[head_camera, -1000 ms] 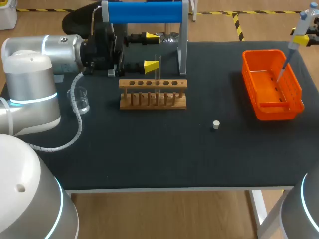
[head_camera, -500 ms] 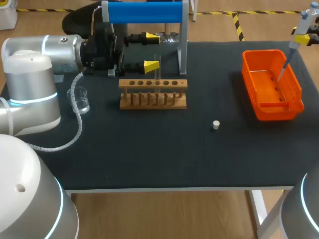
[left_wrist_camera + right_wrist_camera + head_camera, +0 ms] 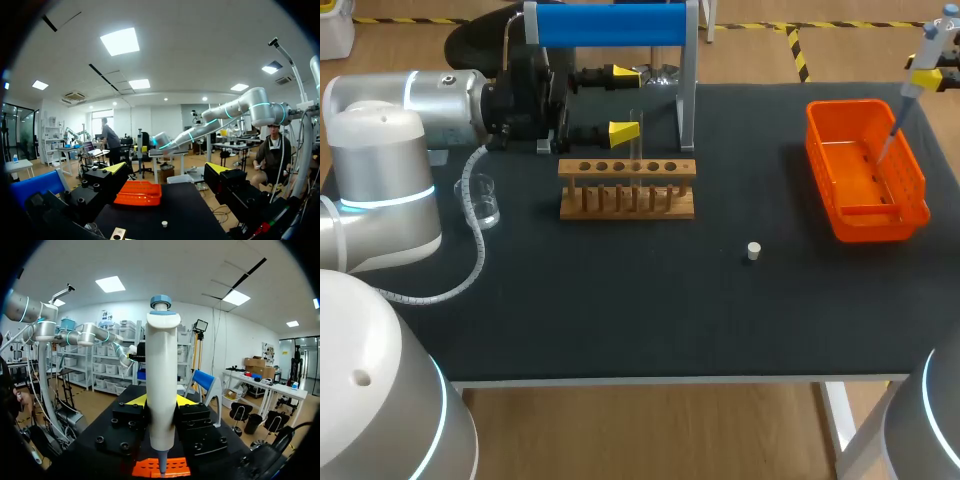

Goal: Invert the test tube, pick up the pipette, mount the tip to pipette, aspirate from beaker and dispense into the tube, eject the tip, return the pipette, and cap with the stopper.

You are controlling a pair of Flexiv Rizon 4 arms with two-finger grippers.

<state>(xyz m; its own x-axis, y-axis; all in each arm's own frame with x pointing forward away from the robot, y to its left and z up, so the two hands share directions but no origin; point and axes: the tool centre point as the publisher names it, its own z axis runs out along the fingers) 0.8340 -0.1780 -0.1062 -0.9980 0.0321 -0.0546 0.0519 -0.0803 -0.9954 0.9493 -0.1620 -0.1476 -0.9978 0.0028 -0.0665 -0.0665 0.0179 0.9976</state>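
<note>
In the head view a clear test tube (image 3: 636,148) stands upright in the wooden rack (image 3: 627,189). My left gripper (image 3: 626,101) hangs open just behind the rack, its yellow tips well above the tube's top without touching it. My right gripper (image 3: 930,78) at the far right is shut on the white pipette (image 3: 912,72), whose thin lower end (image 3: 885,147) points down into the orange basket (image 3: 865,170). The right wrist view shows the pipette (image 3: 161,380) upright between the fingers. A small white stopper (image 3: 753,251) lies on the mat, and a glass beaker (image 3: 483,200) stands left of the rack.
A blue-topped pipette stand (image 3: 610,25) rises behind the rack, close to my left gripper. In the left wrist view the orange basket (image 3: 138,193) and the stopper (image 3: 164,224) lie ahead of the open fingers. A coiled cable (image 3: 470,240) runs beside the beaker.
</note>
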